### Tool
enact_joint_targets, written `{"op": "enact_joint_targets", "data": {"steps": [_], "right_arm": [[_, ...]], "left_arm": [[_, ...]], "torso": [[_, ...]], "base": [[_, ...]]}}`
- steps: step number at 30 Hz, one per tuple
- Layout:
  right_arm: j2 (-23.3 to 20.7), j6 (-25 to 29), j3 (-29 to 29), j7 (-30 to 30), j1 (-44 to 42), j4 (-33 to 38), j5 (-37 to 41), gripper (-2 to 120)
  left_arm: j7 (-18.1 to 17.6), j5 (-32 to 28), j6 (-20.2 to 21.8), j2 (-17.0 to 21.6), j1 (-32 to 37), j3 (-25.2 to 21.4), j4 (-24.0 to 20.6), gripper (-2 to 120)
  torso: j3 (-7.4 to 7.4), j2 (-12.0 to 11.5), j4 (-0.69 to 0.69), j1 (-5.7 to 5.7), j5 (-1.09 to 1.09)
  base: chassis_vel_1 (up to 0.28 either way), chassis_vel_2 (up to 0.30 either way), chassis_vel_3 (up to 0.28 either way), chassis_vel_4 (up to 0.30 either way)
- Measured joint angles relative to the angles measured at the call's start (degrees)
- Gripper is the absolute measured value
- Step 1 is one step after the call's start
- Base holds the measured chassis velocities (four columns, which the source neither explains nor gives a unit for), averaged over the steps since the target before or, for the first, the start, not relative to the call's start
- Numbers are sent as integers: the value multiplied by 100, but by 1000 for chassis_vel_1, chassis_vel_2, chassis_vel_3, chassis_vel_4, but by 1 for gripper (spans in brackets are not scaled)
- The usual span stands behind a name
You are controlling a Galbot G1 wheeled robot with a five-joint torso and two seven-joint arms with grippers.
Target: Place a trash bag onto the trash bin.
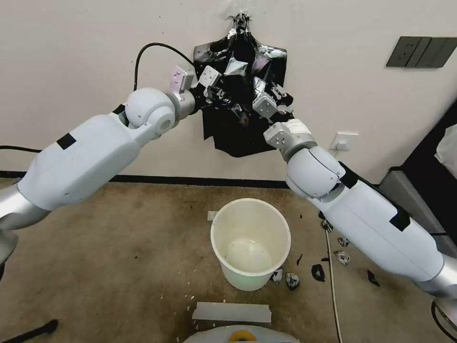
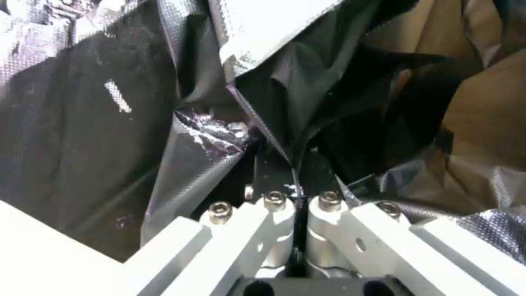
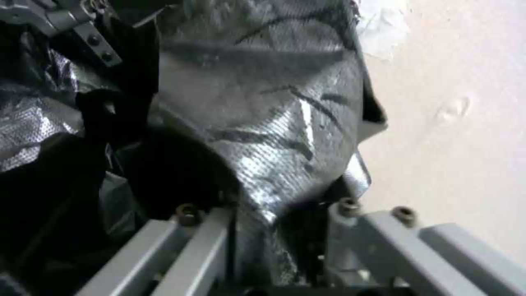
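Bags: black bunch (image 1: 240, 90) hangs on the wall (image 1: 95, 38), gathered at a knot at the top, well above the trash bin (image 1: 251, 243).

Left hand (image 1: 220, 91) is up at the bunch's left side. Left wrist view: fingers (image 2: 271, 166) pressed together, clenched on a thin fold of black film (image 2: 285, 123), the trash bag.

Right hand (image 1: 278, 97) is at the bunch's right side, facing the left one. Right wrist view: glossy black plastic (image 3: 274, 123) bunched between its finger links; can't tell if the tips are actually clamped on it.

Which single sheet each hand has, versus the rest of the bunch, can't be told apart from the head view.

Trash bin stands upright on the brown carpet (image 1: 119, 247), directly below the bunch, near the baseboard. Inside bare, faint green tint at the base.

Torn black scraps (image 1: 318, 272) on the carpet just right of the bin, a couple touching its foot. White flat strip (image 1: 232, 312) lies on the carpet in front of the bin. Wall socket (image 1: 343, 141) right of the bunch, behind the right arm.
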Motion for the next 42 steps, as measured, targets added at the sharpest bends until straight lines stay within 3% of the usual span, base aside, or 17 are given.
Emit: {"op": "enact_joint_targets", "data": {"steps": [4,15,23,26,28,30,31,32,36,42], "right_arm": [[-12,1,1,-6,44,-2,34,0],[-133,-5,-9,-13,115,66,312,0],[-533,-251,23,-17,-30,509,1271,0],[-720,-344,98,0,-217,806,1646,0],[-892,-375,238,29,-479,1177,1891,0],[-912,-378,270,46,-521,1243,1928,0],[-976,-387,427,90,-684,1510,2038,0],[-976,-387,427,90,-684,1510,2038,0],[-1113,-383,914,73,-1218,2001,2133,0],[-1301,-322,1534,-101,-2013,2453,2175,0]], "left_arm": [[0,-1,0,23,0,-15,-33,0],[-27,-32,8,110,105,-90,-219,0],[-519,-595,273,359,751,-523,-999,0],[-630,-690,344,487,1259,-885,-1399,0],[-708,-713,381,628,1788,-1389,-1823,0],[-725,-724,383,645,1856,-1467,-1885,0],[-844,-846,389,717,2228,-1912,-2207,0],[-844,-846,389,717,2228,-1912,-2207,0],[-1037,-1123,382,785,3164,-2949,-2809,0],[-1389,-1592,168,772,3923,-3516,-3454,0]], "torso": [[0,1,0,0,0],[0,1,0,0,0],[0,1,0,0,1],[0,1,0,0,0],[0,1,0,0,-1],[0,1,0,0,-1],[-1,1,0,0,2],[-1,1,0,0,2],[-1,1,0,0,0],[-1,1,0,0,1]], "base": [[0,0,0,0],[0,0,0,0],[0,0,0,0],[0,0,0,0],[0,0,0,0],[0,0,0,0],[0,0,0,0],[0,0,0,0],[0,0,0,0],[0,0,0,0]]}}
